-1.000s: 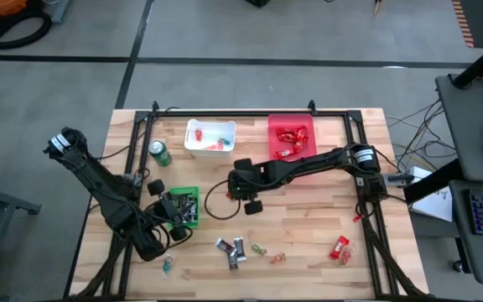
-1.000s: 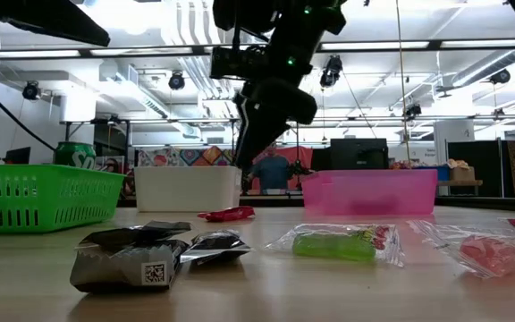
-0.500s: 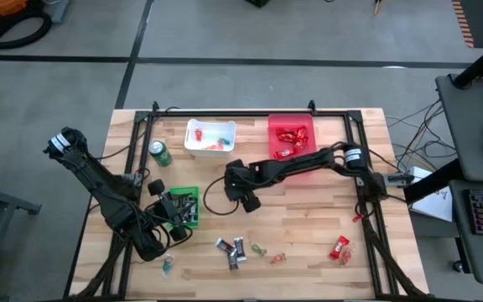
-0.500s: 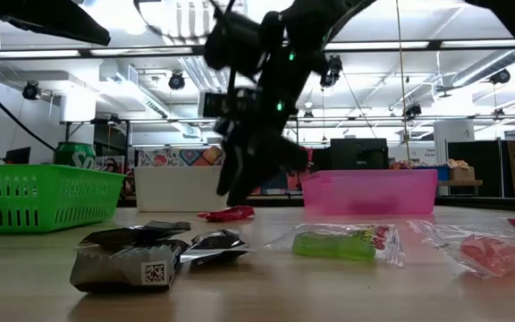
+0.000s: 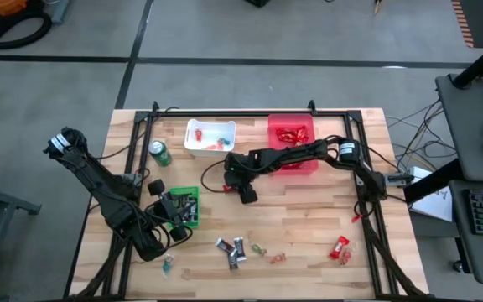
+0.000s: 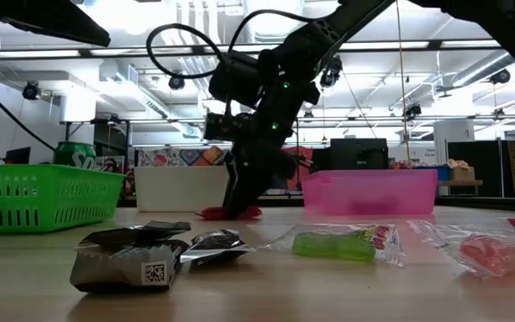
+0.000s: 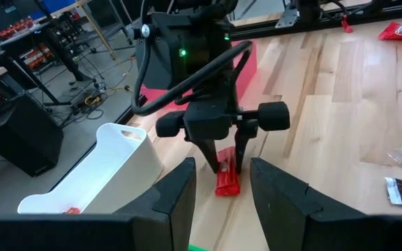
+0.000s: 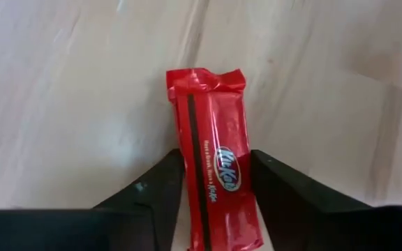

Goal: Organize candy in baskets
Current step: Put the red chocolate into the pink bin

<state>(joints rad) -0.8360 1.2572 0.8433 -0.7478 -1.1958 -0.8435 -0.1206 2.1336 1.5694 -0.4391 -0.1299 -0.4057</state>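
Now right gripper [image 8: 211, 202] straddles red bar [image 8: 213, 181] on table [image 8: 61, 104].

Between my black fingers [image 8: 145, 202] lies a glossy red wrapped bar [image 8: 213, 188] with a dark stripe and a white oval logo. My arms are matte black. The pale wooden table [image 5: 309, 218] shows light plank grain. On it sit a white plastic bin [image 5: 209, 137], a translucent red bin [image 5: 292, 144], a bright green slatted bin [image 5: 184, 206] and a green drink can [image 5: 159, 153]. Dark and silver wrapped mini bars [image 5: 231, 249] lie near a clear-wrapped green sweet [image 6: 338, 244].
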